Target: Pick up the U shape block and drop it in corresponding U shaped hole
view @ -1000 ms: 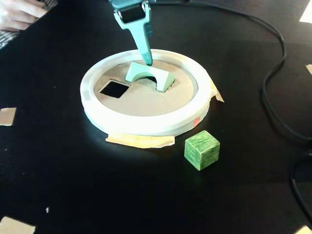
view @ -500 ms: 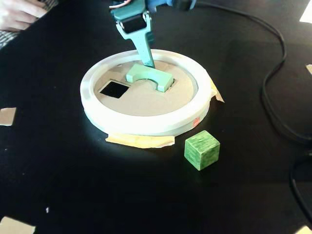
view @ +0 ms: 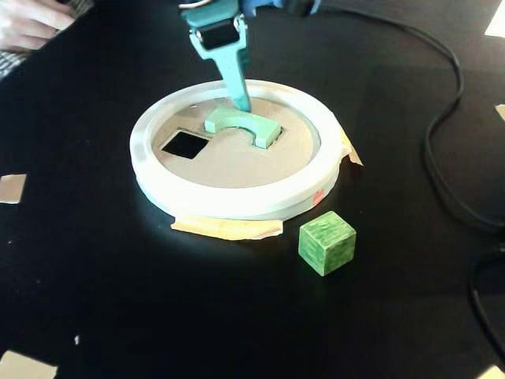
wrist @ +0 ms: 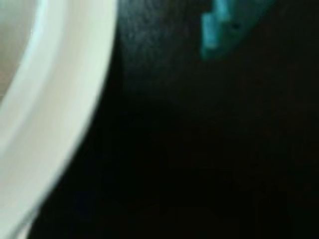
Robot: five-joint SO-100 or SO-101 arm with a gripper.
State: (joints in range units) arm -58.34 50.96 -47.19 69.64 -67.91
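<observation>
The teal U-shaped block (view: 241, 126) lies flat on the cardboard lid (view: 229, 158) inside the white ring (view: 237, 201), just right of a square hole (view: 185, 144). I cannot tell whether it sits in a hole of its own. My teal gripper (view: 242, 103) points down from the top, its tip at the block's far edge. Its fingers show as one narrow tapered blade, so it looks shut and holds nothing. The blurred wrist view shows only the ring's rim (wrist: 60, 109), black table and a teal piece of the gripper.
A green cube (view: 327, 242) stands on the black table in front of the ring, to the right. Tape strips (view: 227, 228) hold the ring down. Black cables (view: 442, 158) run along the right side. A person's hand (view: 28, 20) rests at the top left.
</observation>
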